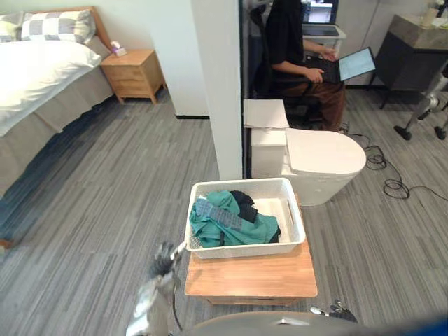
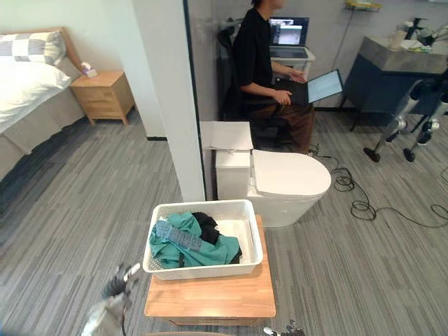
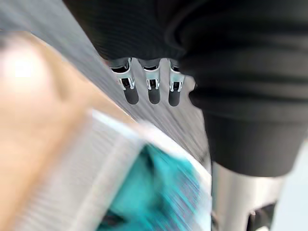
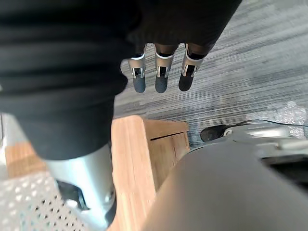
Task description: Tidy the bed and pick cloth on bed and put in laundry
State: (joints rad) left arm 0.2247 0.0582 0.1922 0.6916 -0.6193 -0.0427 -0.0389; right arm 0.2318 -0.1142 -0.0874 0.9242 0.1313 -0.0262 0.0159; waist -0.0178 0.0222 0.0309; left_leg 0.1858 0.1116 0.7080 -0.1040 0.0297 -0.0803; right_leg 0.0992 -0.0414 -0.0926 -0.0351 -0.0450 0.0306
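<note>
A white laundry basket (image 1: 294,210) stands on a low wooden table (image 1: 252,276) right in front of me. Teal cloth (image 1: 234,224) and a dark garment (image 1: 243,203) lie bunched inside it. My left hand (image 1: 164,259) hangs just left of the basket's near corner, fingers (image 3: 151,89) straight and holding nothing. My right hand (image 2: 283,329) shows low beside the table's near right corner, its fingers (image 4: 161,79) straight and empty too. The bed (image 1: 35,77), with a white duvet and checked pillow (image 1: 56,24), lies far off at the upper left.
A wooden nightstand (image 1: 133,73) stands by the bed. A white pillar (image 1: 220,84) rises behind the basket, with a white toilet (image 1: 315,161) beside it. A person (image 2: 262,63) sits with a laptop beyond. Grey plank floor (image 1: 105,203) stretches toward the bed.
</note>
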